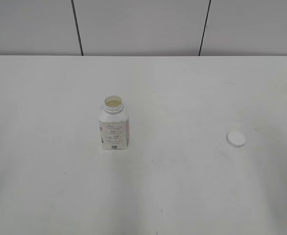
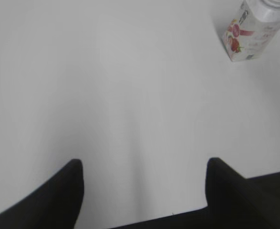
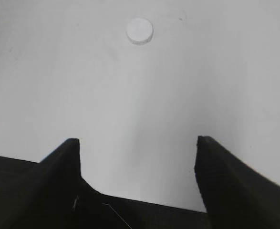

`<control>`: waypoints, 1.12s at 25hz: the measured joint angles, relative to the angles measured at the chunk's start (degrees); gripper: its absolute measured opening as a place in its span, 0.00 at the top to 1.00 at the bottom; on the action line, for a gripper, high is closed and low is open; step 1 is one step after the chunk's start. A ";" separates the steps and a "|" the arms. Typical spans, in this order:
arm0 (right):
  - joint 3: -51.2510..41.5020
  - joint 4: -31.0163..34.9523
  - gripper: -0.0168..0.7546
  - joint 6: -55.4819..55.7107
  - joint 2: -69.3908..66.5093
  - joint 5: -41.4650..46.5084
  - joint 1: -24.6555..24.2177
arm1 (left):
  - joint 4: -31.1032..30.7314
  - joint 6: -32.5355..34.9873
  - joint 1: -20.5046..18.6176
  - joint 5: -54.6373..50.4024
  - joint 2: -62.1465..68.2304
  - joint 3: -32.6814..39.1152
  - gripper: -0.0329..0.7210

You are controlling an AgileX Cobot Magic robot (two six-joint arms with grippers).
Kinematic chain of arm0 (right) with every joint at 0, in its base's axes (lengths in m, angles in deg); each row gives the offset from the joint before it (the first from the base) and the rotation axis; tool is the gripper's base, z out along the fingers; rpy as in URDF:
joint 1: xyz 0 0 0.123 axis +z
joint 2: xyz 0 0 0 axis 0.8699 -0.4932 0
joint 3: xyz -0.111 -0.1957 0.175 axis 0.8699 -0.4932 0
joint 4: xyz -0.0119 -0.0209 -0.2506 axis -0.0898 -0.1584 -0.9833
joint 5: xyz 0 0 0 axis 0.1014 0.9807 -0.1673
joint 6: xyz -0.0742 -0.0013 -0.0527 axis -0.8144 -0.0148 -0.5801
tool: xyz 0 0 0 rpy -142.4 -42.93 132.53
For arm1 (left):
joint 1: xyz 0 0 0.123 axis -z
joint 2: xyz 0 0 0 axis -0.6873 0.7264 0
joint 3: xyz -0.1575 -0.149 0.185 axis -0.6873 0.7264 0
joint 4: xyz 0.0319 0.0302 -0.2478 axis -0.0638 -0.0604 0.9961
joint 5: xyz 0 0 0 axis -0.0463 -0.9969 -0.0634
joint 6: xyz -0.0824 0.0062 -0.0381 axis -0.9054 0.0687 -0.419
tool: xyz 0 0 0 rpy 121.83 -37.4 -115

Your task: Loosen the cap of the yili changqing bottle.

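- Yili changqing bottle (image 1: 114, 128), a small squarish white plastic bottle with sloped shoulders and reddish-pink label print, stands upright on the white tabletop (image 1: 182, 196), left of centre in the exterior view.
- Its wide round neck is uncovered, and pale contents show inside the mouth.
- The small round white plastic screw cap (image 1: 235, 139) lies flat on the tabletop well apart from the bottle, to its right.
- The left gripper (image 2: 144, 176) has its dark fingers (image 2: 68, 191) spread wide with nothing between them; the bottle sits at the top right corner of the left wrist view.
- The right gripper (image 3: 137, 155) likewise has its fingers (image 3: 63, 162) wide apart and holding nothing, with the cap ahead of them on the bare surface.
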 joint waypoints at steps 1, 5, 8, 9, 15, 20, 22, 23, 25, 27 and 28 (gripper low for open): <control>0.16 0.05 0.22 0.00 0.19 0.69 0.00 | 0.00 0.00 0.00 0.00 -1.29 0.00 0.31; 1.40 0.10 0.22 0.00 0.37 5.26 0.00 | 0.04 0.00 0.00 -0.05 -5.85 0.00 0.31; 1.59 0.10 0.22 0.04 0.42 8.65 0.00 | 0.14 0.00 0.00 -0.10 -8.73 0.00 0.32; 1.71 0.04 0.22 0.04 0.42 9.82 0.00 | 0.20 0.00 0.00 -0.05 -9.66 0.00 0.32; 0.61 -0.07 0.22 -0.01 2.86 11.81 0.00 | 0.20 0.00 0.00 -0.09 -15.43 0.00 0.32; 0.55 -0.15 0.22 -0.01 8.92 11.87 0.00 | 0.81 -0.37 0.00 -0.16 -17.95 0.07 0.32; 0.55 -0.30 0.22 -0.01 12.21 11.87 0.00 | 0.81 -1.07 0.00 -0.16 -17.95 0.18 0.32; 0.55 -0.42 0.22 -0.01 13.56 11.87 0.00 | 0.81 -1.63 0.00 -0.16 -17.96 0.18 0.32; 0.55 -0.54 0.22 -0.01 16.63 11.89 0.00 | 0.81 -2.78 0.00 -0.16 -17.96 0.18 0.32; 0.55 -0.69 0.22 -0.01 19.40 11.94 0.00 | 0.81 -3.23 0.00 -0.16 -17.96 0.18 0.32; 0.55 -0.70 0.22 -0.01 20.92 11.94 0.00 | 0.81 -3.35 0.00 -0.16 -17.96 0.18 0.32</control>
